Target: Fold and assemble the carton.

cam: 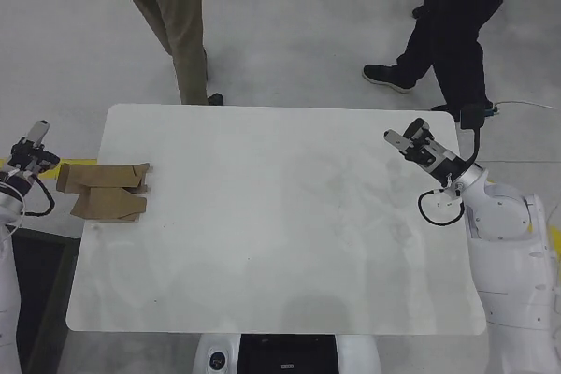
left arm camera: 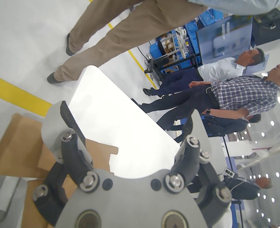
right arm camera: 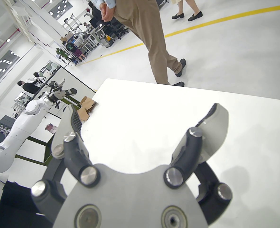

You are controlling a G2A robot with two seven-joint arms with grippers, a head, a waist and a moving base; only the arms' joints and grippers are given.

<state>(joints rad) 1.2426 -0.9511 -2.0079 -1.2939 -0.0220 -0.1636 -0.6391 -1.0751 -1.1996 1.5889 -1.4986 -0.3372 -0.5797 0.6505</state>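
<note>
Floor (cam: 47, 56) off the left edge of the table (cam: 280, 243) bears a yellow line (left arm camera: 16, 97). Over it, level with the far left corner, hangs the left gripper (left arm camera: 127, 122), its fingers spread wide and gripping nothing. Just beside it the carton (cam: 103, 190) lies flat across that left edge. One end juts past the edge toward the gripper and the rest lies on the tabletop; gripper and cardboard look apart. Whether the brown sheet is one folded piece or two overlapped ones is hard to make out. In the left wrist view the gripper's own finger and mount cover much of the carton, and the view's edge cuts off its near part. Well apart, across the table, the right gripper (cam: 404, 133) sits just inside the right edge near the far right corner, its fingers also wide and holding nothing. In the right wrist view one finger hides part of the distant carton
</note>
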